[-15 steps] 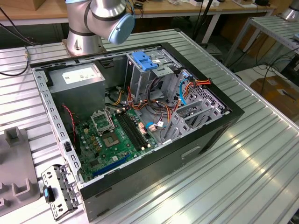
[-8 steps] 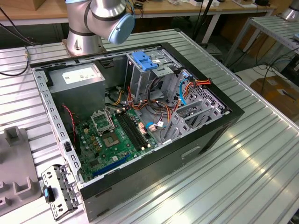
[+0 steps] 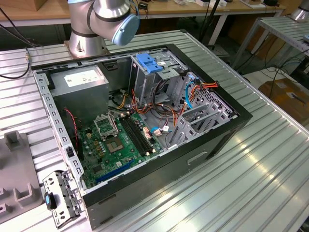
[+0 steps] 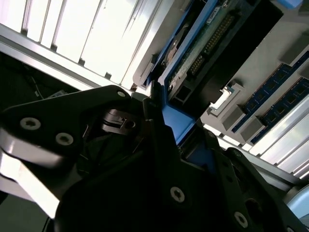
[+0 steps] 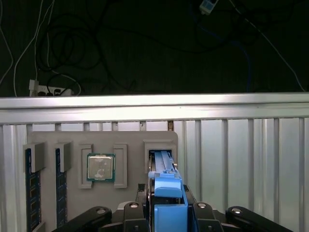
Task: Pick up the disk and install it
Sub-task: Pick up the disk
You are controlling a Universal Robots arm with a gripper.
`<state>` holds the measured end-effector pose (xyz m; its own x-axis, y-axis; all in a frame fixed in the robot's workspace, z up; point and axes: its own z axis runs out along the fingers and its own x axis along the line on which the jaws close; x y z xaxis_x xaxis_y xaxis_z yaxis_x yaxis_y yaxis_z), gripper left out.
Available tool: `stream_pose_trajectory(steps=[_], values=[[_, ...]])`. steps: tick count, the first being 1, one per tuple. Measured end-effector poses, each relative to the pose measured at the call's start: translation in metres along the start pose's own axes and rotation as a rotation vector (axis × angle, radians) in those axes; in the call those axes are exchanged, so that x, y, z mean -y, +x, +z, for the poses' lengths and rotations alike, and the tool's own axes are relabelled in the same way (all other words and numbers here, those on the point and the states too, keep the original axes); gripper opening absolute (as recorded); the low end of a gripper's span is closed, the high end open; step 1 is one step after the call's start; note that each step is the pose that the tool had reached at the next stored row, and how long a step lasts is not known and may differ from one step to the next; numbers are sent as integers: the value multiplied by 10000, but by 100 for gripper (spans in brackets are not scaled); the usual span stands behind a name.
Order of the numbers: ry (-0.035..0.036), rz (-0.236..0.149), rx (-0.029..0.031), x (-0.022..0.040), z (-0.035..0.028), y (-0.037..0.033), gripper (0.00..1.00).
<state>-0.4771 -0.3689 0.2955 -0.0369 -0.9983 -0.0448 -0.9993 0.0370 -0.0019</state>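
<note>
The disk (image 5: 163, 165) stands on edge in a slot of a grey parts tray (image 5: 130, 140); its blue carrier rail runs toward the camera. In the first wrist view my gripper (image 5: 168, 195) has its black fingers (image 5: 145, 205) against both sides of the blue rail, shut on the disk. The second wrist view shows the disk (image 4: 195, 55) from the side, with a green circuit board and blue edge, and the gripper (image 4: 166, 121) clamped on the blue rail. The arm's base (image 3: 89, 29) stands behind the open computer case (image 3: 145, 121).
A processor chip (image 5: 100, 167) and upright memory sticks (image 5: 32, 193) sit in the same tray. The table's edge rail (image 5: 154, 104) lies just beyond it. The case holds a metal drive cage with a blue latch (image 3: 149, 63), a motherboard (image 3: 120, 140) and loose cables (image 3: 193, 92).
</note>
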Motion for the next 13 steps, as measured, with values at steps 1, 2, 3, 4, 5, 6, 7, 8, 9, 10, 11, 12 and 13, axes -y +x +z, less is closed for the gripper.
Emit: stream_pose_trajectory(steps=[1, 2, 3, 4, 5, 6, 7, 8, 9, 10, 11, 12, 13], values=[[4, 78, 0, 0, 1, 0, 37], [7, 111, 0, 0, 1, 0, 37], [8, 121, 1, 0, 2, 0, 37], [8, 122, 1, 0, 2, 0, 37], [8, 122, 1, 0, 2, 0, 37], [8, 123, 1, 0, 2, 0, 37], [8, 124, 1, 0, 2, 0, 37], [9, 124, 1, 0, 2, 0, 37], [10, 124, 2, -1, 1, 0, 37], [11, 124, 2, -1, 0, 0, 37], [10, 125, 2, -1, -4, 0, 37], [9, 125, 1, 0, -11, -1, 37], [10, 125, 1, 0, -16, -1, 37]])
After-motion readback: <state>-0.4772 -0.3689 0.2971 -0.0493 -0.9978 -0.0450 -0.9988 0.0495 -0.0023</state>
